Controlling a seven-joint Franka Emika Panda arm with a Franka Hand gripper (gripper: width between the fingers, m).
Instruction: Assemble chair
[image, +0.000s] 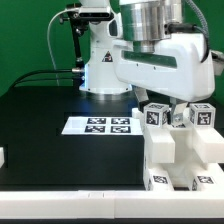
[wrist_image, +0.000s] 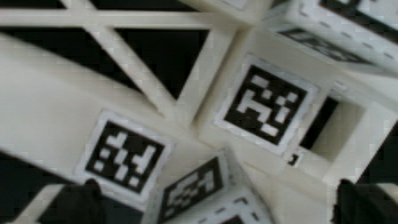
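White plastic chair parts, each bearing square black-and-white tags, are stacked as one partly built cluster on the black table, directly beneath the gripper. Its dark fingertips appear in the wrist view spread wide, one on either side of a tagged part and apparently clear of it; nothing is pinched between them, so the assembly seems to stand on its own. The step in hand is judged to be a grip over the cluster. To do it well, the fingers should close on the tagged post between them, so that neither tip drags a bar sideways, and any new grasp should be centred on a flat face, not on an edge, before closing. Counts: one arm and one gripper; one marker board, lying flat to the left of the gripper, in front of the robot base, with four tags visible on it; two upright tagged posts near the fingers in the exterior view, and two lower blocks in front of them; about four tags legible in the wrist view. One further small white piece lies well apart from the tool at the left edge of the exterior view; its kind cannot be told.
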